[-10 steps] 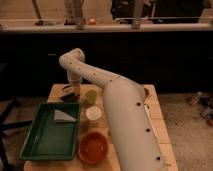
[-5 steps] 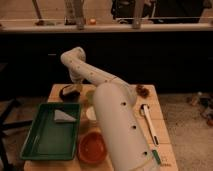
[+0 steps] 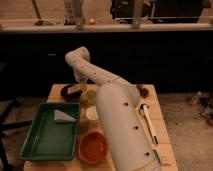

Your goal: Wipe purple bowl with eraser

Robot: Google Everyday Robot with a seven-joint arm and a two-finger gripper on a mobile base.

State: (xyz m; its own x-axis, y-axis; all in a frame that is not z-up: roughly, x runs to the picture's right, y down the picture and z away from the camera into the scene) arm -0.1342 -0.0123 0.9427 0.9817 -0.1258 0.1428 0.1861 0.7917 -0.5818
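The purple bowl [image 3: 66, 92] is a dark shallow bowl at the table's back left. My gripper [image 3: 76, 87] hangs down from the bent arm right over the bowl's right rim. A small pale block, the eraser [image 3: 74, 90], sits at the gripper's tip against the bowl, and the gripper appears shut on it. The arm's thick white forearm [image 3: 122, 127] crosses the middle of the table and hides what lies under it.
A green cup [image 3: 91, 95] stands just right of the bowl, with a white cup [image 3: 92, 114] in front of it. A green tray [image 3: 47, 137] holds a grey-white wedge [image 3: 63, 116]. Also on the table are an orange bowl [image 3: 93, 146], a white pen-like stick [image 3: 149, 123] and a brown object [image 3: 143, 91].
The gripper stays at the purple bowl and has shifted slightly right. The forearm has swung a little across the table.
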